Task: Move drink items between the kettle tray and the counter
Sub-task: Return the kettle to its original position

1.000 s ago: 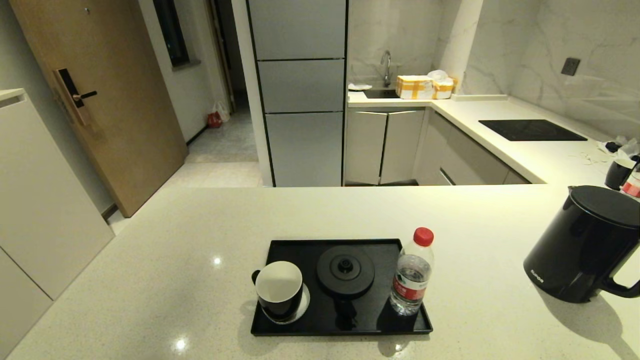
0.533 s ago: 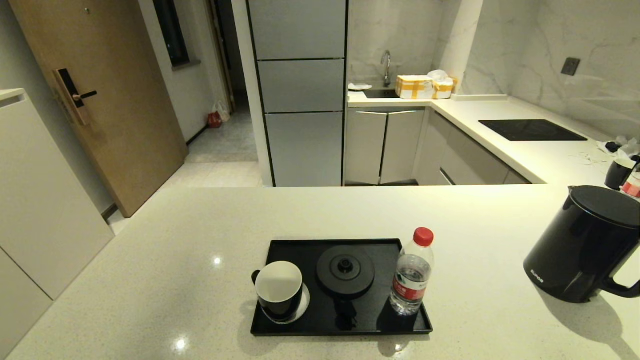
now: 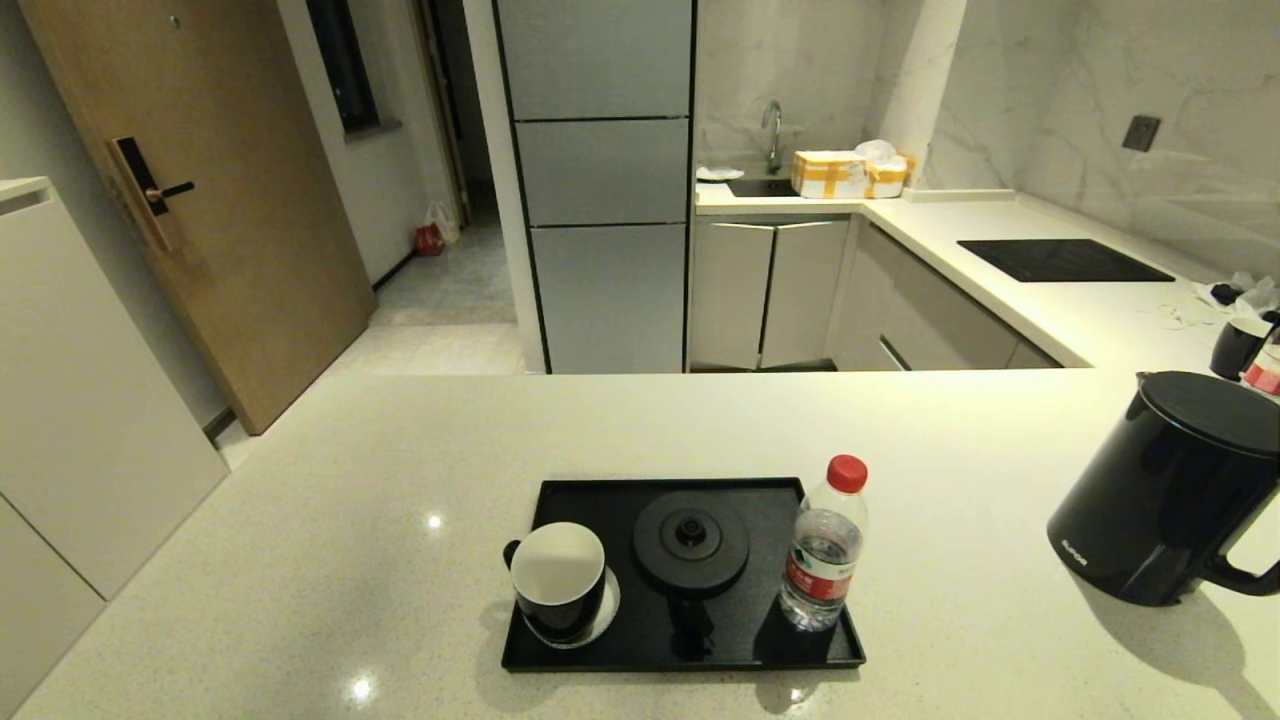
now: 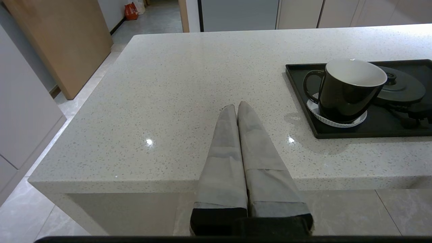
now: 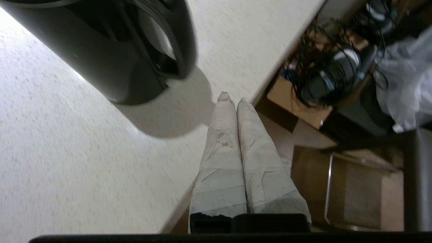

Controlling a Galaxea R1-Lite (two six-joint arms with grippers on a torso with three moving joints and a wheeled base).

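Note:
The black kettle tray (image 3: 575,494) lies on the pale counter (image 3: 300,560) in front of me. On it a black mug (image 3: 558,580) with a white inside stands at the left, the round kettle base (image 3: 691,541) in the middle, and a red-capped water bottle (image 3: 824,545) at the right. The tall black kettle (image 3: 1170,490) stands on the counter far right. Neither arm shows in the head view. My left gripper (image 4: 236,107) is shut and empty over the counter's near edge, left of the mug (image 4: 344,91). My right gripper (image 5: 233,98) is shut and empty at the counter edge beside the kettle (image 5: 111,44).
A second dark mug (image 3: 1236,347) and a red-labelled bottle (image 3: 1264,370) sit at the far right edge. A black hob panel (image 3: 1062,259) lies in the side counter. Beyond the counter edge, the right wrist view shows cables and gear (image 5: 334,77) on the floor.

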